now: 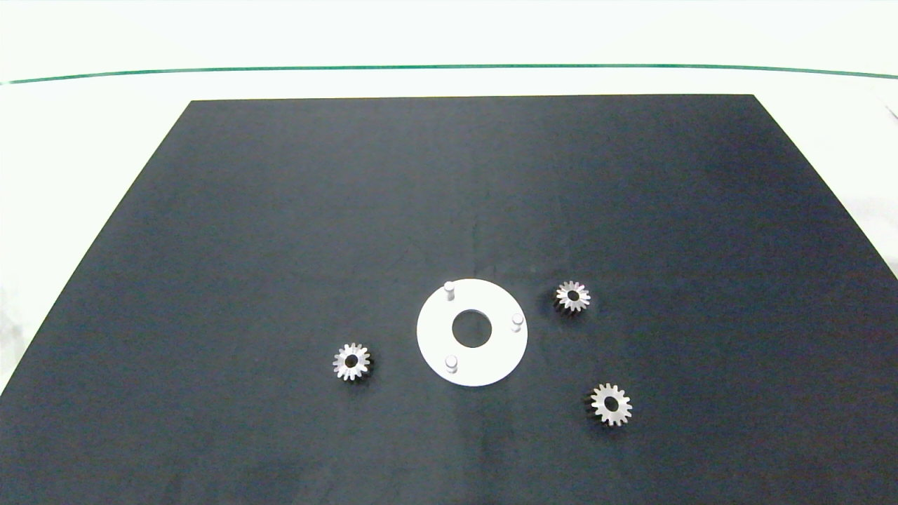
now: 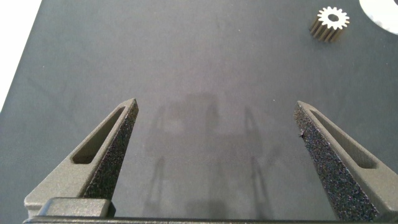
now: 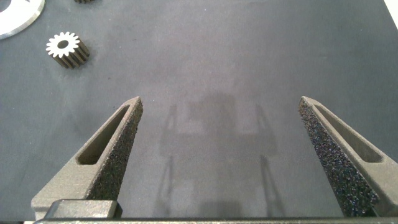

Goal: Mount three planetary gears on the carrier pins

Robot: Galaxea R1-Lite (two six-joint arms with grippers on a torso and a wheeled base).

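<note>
A flat white ring-shaped disc (image 1: 491, 358) lies on the dark mat near the front middle. Its three carrier pins (image 1: 449, 289) (image 1: 517, 321) (image 1: 451, 363) stand upright and bare. Three small silvery planetary gears lie flat on the mat around it: one to the left (image 1: 351, 361), one to the right (image 1: 573, 296), one at the front right (image 1: 611, 404). Neither arm shows in the head view. My left gripper (image 2: 214, 115) is open above bare mat, with the left gear (image 2: 331, 23) far ahead of it. My right gripper (image 3: 221, 112) is open too, the front-right gear (image 3: 66, 50) well ahead.
The dark mat (image 1: 280, 210) covers most of a white table (image 1: 84, 126). A thin green line (image 1: 449, 67) runs across the table's far side. The disc's edge (image 2: 380, 14) (image 3: 15, 17) shows in a corner of each wrist view.
</note>
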